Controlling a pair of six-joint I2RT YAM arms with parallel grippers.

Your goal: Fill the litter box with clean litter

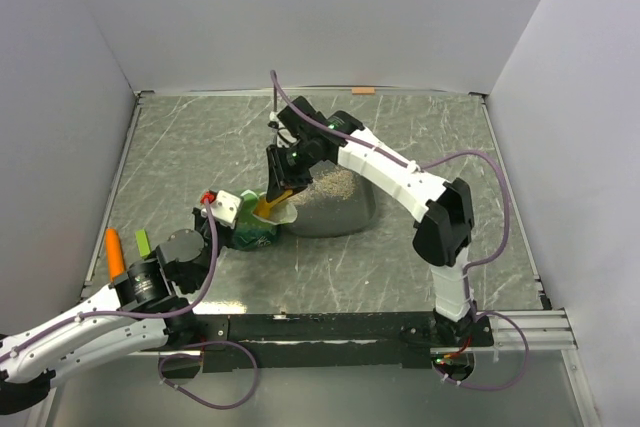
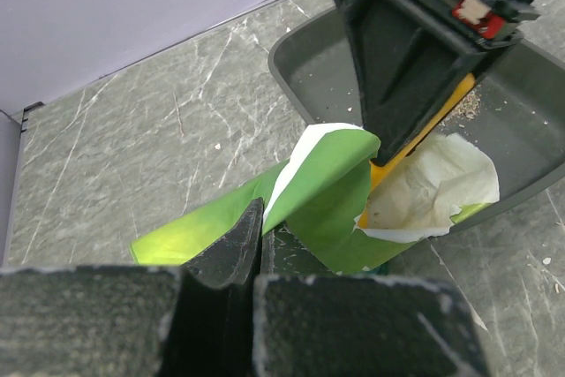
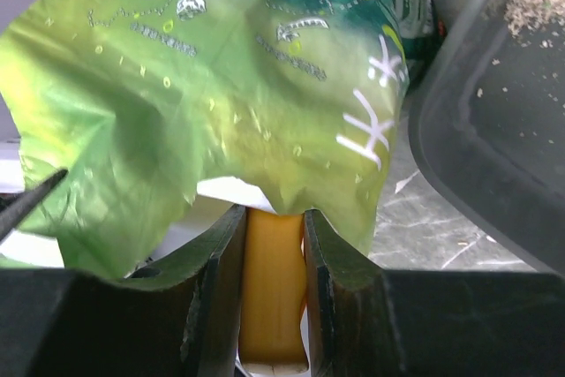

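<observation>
Near-left of the litter box [image 1: 345, 215], left arm held well above the table [image 1: 200, 137]. White forearm angled up toward the box. Wrist bent so that the left gripper [image 2: 258, 240] faces the box's left end. Pinches the thin near edge of the green bag [image 1: 255, 235], jaws fully together; dark fingers [image 2: 225, 258] closed on the film with no gap showing.

Near-right of the box, right arm rising from its base to a raised black elbow. From there, white link slanting back and leftward over the box's right half. Wrist folded down above the box's left end.

Bag held up in the air beside the box's left end, mouth turned toward the box. Pale lining open in the air above the rim there.

Right gripper [image 1: 275, 197] pointing down and leftward into that mouth. Grips the orange scoop [image 1: 268, 209] by its handle, jaws narrow, pads [image 3: 216, 280] flat against both sides of the handle. Front of the scoop hidden under the bag's film, just outside the box's left rim.

Box itself flat on the grey marbled table, ahead of the gap between the two arm bases. Inside it, clean litter [image 1: 335, 183] spread in a loose pale patch over the far half. Near half of the floor bare dark grey. A few stray grains on the floor by the left end, close beside the scoop.
</observation>
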